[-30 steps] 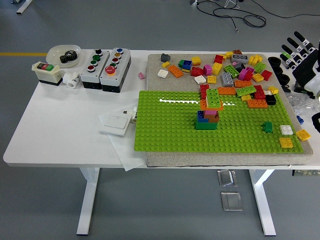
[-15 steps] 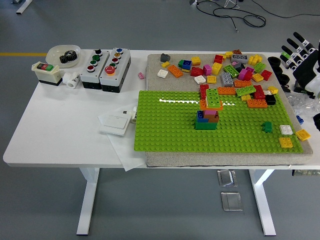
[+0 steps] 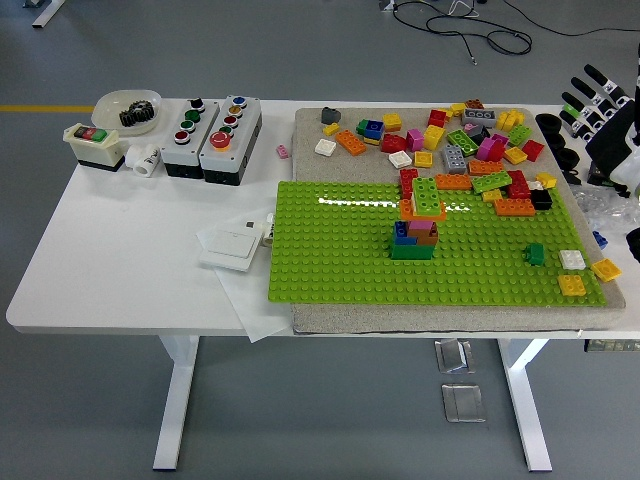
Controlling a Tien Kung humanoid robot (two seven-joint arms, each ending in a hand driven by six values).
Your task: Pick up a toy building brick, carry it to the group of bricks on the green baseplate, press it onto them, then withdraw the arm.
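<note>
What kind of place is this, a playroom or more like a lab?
Most likely a robotics lab or test workshop, not a playroom: industrial push-button control boxes sit on the white table, loose cables trail across the bare grey floor, and a robot hand waits beside the green baseplate.

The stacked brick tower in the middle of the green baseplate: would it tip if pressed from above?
Probably not: the brick tower sits low on a wide dark green base brick, studded to the green baseplate. Its hard plastic likely stays rigid. Off-centre pressure on the light green top might loosen upper bricks.

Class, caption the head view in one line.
Right hand open at table edge; stacked bricks wait on green baseplate.
</note>
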